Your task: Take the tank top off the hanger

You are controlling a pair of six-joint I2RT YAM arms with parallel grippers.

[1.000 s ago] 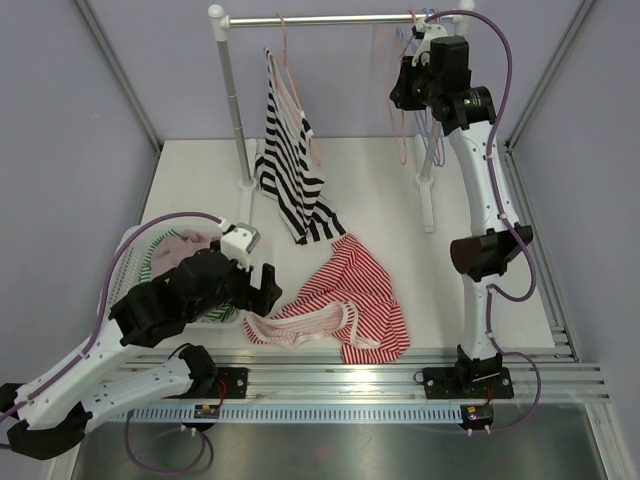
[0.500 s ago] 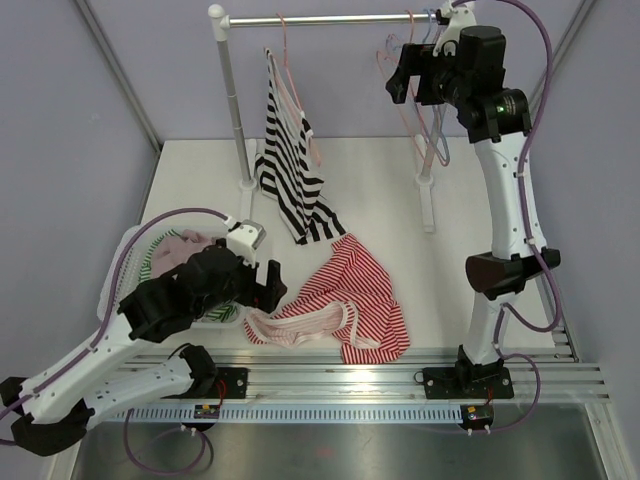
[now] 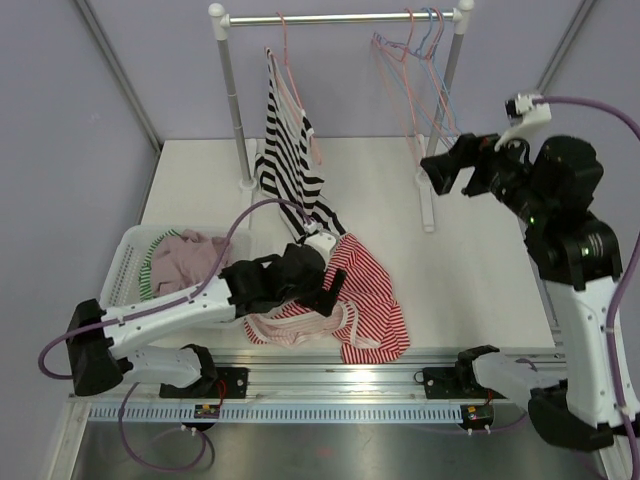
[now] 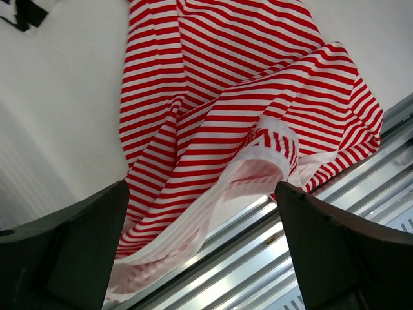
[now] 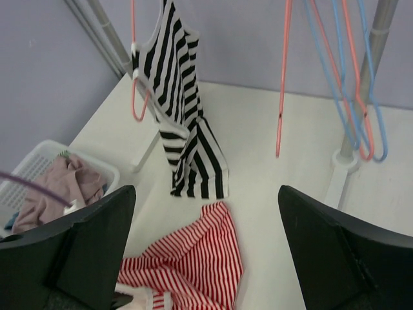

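No readable text, brand, number or sign anywhere. Nothing legible on the red-striped tank top point(image 3: 372, 300) or the basket point(image 3: 132, 236).

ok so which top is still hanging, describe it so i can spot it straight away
Look at the clothes rail across the back of the table. Beside its left post one garment hangs, the tank top, its hem low toward the tabletop. It has black-and-white stripes, whereas the red-and-white striped top lies flat in front of it.
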